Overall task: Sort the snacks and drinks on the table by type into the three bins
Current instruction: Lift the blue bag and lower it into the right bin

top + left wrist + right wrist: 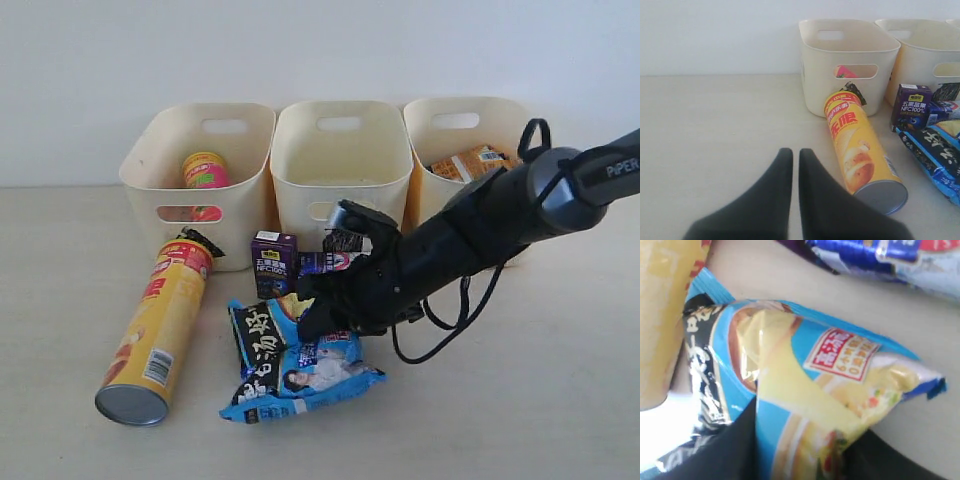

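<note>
**Right gripper takes the blue-white bag by its far end**

The blue-white bag (300, 365) lies flat and printed face up at the middle of the tabletop, in front of the middle bin (300, 160). Its long axis runs roughly from the bins toward the front edge, slightly slanted. The right gripper (318, 318) comes down on the end nearest the bins. In the right wrist view its dark fingers (737, 450) pinch a puckered fold of the wrapper between them. A limp bag offers no firm edge, so gathering a ridge at one end is probably what gives the jaws a hold. Lifted from there, the bag would likely hang lengthwise below the gripper.

The orange bag (475, 162) already sits in the right bin (430, 125) at the back right, which suggests this bag belongs there too. The pink chip tube (205, 172) stands in the left bin (150, 180).

The yellow chip tube (155, 335) lies on its side at the left. Its metal base points to the front edge and its top rests close to the left bin's front. The purple carton (272, 262) stands upright just behind the bag.

The left gripper (795, 150) hovers over the left part of the tabletop, fingers pressed together and holding nothing, apparently keeping out of the way.
</note>
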